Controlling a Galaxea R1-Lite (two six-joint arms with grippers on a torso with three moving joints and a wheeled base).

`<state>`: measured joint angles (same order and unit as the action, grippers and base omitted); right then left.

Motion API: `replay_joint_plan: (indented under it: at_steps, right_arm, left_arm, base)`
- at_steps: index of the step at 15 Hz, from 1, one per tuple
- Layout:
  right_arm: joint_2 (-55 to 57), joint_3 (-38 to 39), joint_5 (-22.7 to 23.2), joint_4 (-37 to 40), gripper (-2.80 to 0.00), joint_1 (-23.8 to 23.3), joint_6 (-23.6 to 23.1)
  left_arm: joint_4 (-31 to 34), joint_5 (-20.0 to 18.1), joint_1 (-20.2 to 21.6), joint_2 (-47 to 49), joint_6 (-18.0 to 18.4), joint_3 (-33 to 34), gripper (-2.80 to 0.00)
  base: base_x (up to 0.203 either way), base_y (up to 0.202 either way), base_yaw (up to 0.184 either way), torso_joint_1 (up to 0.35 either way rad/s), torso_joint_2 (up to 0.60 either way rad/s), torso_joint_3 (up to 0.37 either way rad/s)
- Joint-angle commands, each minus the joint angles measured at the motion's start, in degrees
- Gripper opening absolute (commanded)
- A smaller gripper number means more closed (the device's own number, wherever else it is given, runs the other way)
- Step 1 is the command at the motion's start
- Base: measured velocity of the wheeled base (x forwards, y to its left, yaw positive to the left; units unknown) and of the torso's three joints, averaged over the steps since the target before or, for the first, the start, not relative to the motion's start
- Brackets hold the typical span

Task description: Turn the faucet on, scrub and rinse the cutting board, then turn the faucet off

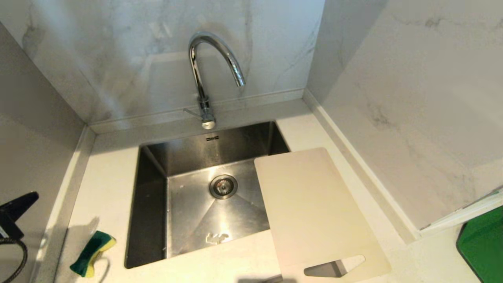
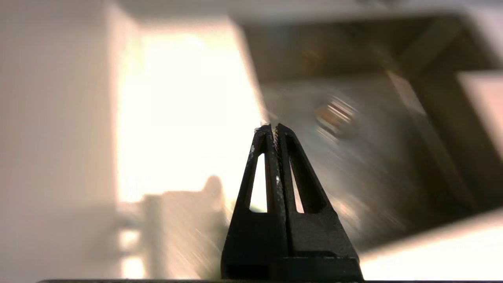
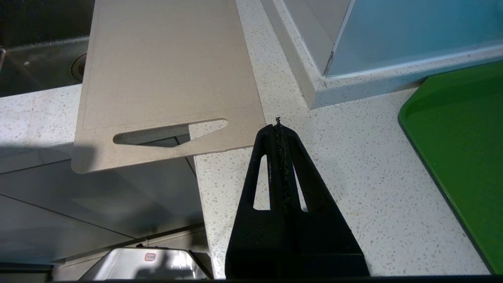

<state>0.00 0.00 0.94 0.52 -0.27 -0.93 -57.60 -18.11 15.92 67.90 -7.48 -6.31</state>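
At the left edge of the bench the left gripper [image 2: 274, 127] hangs with its jaws pressed together and empty, near the sponge [image 1: 92, 253] and the sink [image 1: 151, 204]; no water runs, so I judge the faucet is already off again. The faucet [image 1: 204, 74] stands at the back edge behind the sink, and next the left gripper draws back away from it. The cutting board [image 1: 314, 212] lies over the sink's right rim and the front edge, the right gripper [image 3: 278, 122] closed and empty beside its handle slot.

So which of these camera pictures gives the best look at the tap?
The head view. It shows the whole faucet: arched spout, upright stem, and thin side lever at the base, standing behind the sink. No water is running from it. The left wrist view is smeared and shows only the sink basin; the right wrist view faces the cutting board and counter, no faucet.
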Motion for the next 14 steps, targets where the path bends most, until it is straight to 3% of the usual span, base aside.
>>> replay_joint_plan:
  at_steps: [1, 3, 6, 8, 10, 12, 14]
  right_arm:
    - [0.0, 0.09, 0.03, 0.0, -2.8, 0.0, -0.04]
    - [0.0, 0.09, -0.06, 0.0, -2.8, 0.0, -0.04]
    - [0.0, 0.09, -0.06, 0.0, -2.8, 0.0, -0.04]
    - [0.0, 0.09, -0.06, 0.0, -2.8, 0.0, -0.01]
    - [0.0, 0.09, -0.06, 0.0, -2.8, 0.0, 0.02]
    - [0.0, 0.09, -0.06, 0.0, -2.8, 0.0, -0.01]
    - [0.0, 0.09, -0.06, 0.0, -2.8, 0.0, -0.01]
  left_arm:
    - [0.53, -5.93, 0.03, -8.55, -3.68, 6.22, -2.8]
    - [6.63, -7.3, 0.06, -13.9, -7.58, 6.42, -2.8]
    - [18.05, -7.68, 0.04, -21.73, -7.06, 6.47, -2.8]
    - [22.08, -6.38, 0.64, -24.32, -1.97, 6.48, -2.8]
    - [22.68, 0.58, 4.16, -25.77, 5.3, 6.48, -2.8]
    - [24.38, 3.77, 5.45, -29.81, 8.76, 6.48, -2.8]
    - [35.11, 4.29, 5.6, -34.41, 11.2, 6.48, -2.8]
  base:
    - [0.0, 0.0, 0.0, 0.0, 0.0, 0.0]
    - [0.0, 0.0, 0.0, 0.0, 0.0, 0.0]
    - [0.0, 0.0, 0.0, 0.0, 0.0, 0.0]
    - [0.0, 0.0, 0.0, 0.0, 0.0, 0.0]
    - [0.0, 0.0, 0.0, 0.0, 0.0, 0.0]
    - [0.0, 0.0, 0.0, 0.0, 0.0, 0.0]
    - [0.0, 0.0, 0.0, 0.0, 0.0, 0.0]
